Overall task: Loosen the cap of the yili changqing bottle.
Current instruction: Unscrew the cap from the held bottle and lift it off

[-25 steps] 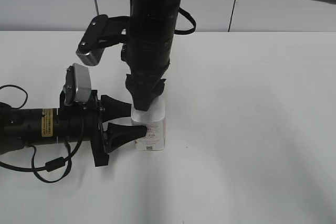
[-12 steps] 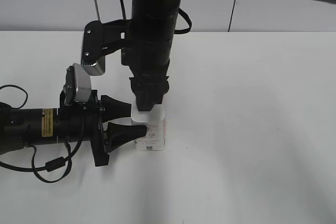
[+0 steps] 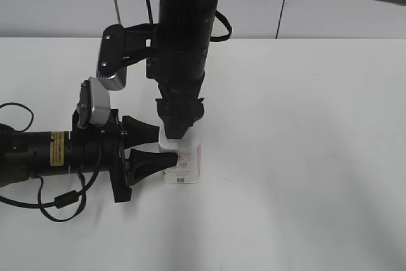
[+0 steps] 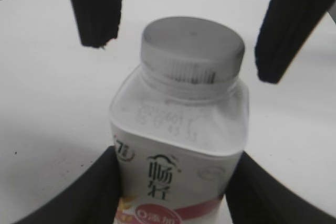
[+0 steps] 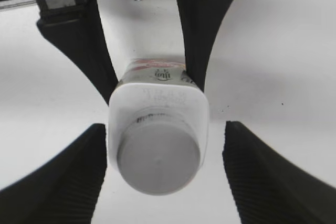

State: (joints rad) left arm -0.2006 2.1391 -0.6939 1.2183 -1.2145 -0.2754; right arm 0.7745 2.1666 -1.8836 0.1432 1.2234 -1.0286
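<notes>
The yili changqing bottle [image 3: 183,164] stands upright on the white table, white with grey print and a pink label patch [image 4: 173,211]. My left gripper [image 3: 158,147] lies flat along the table and is shut on the bottle's body [image 4: 176,156]. The white cap [image 4: 193,51] sits on the neck. My right gripper [image 3: 177,130] hangs straight down over the cap [image 5: 157,161] and is open. Its fingers [image 5: 58,182] stand on both sides of the cap with a clear gap on each side and do not touch it.
The left arm's black body with its yellow label [image 3: 57,147] and a looped cable [image 3: 63,201] lie on the table at the left. The right arm's camera bracket [image 3: 114,61] sticks out to the left above them. The white table [image 3: 304,157] runs back to a pale wall.
My right wrist has turned about its axis, so its camera bracket swung from tilted to upright. The gripper stays over the cap. The left gripper and the bottle have not moved.
</notes>
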